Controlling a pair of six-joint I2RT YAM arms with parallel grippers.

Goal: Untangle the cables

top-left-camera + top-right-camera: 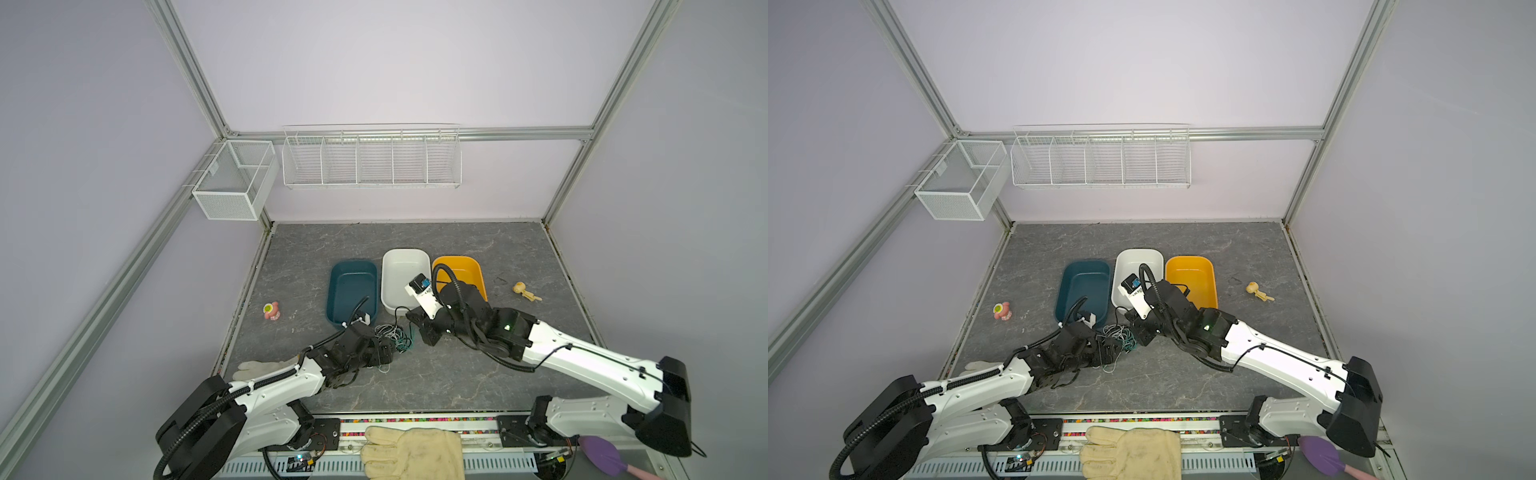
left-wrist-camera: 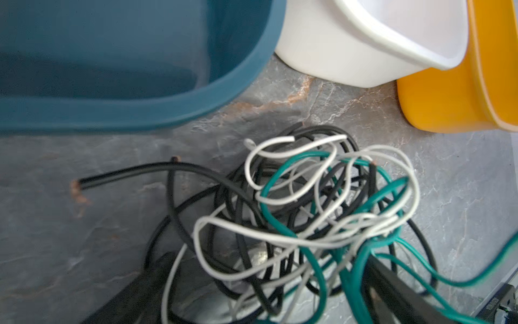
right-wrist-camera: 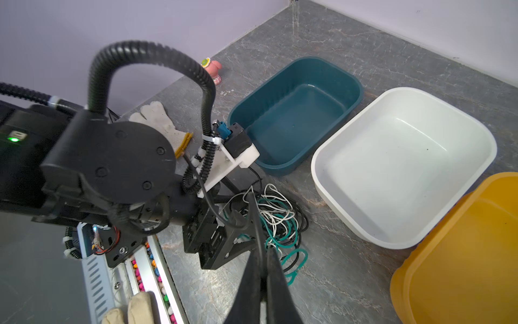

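Observation:
The cables (image 1: 392,334) (image 1: 1119,334) lie in one tangle of black, white and teal-green loops on the grey table, just in front of the bins. In the left wrist view the cables (image 2: 322,213) fill the lower middle, and a black end with bare copper sticks out sideways. My left gripper (image 1: 388,349) (image 1: 1113,349) (image 2: 266,294) is open, with a finger on either side of the tangle's near part. My right gripper (image 1: 415,328) (image 1: 1138,328) (image 3: 262,252) is shut on a thin black cable (image 3: 253,213) that runs in a slack arc from its tips into the tangle.
Behind the tangle stand a teal bin (image 1: 332,299), a white bin (image 1: 388,266) and a yellow bin (image 1: 478,270). A pink toy (image 1: 272,311) lies left and a wooden figure (image 1: 524,291) right. One white glove (image 1: 257,368) is under the left arm, and another glove (image 1: 415,453) lies at the front edge.

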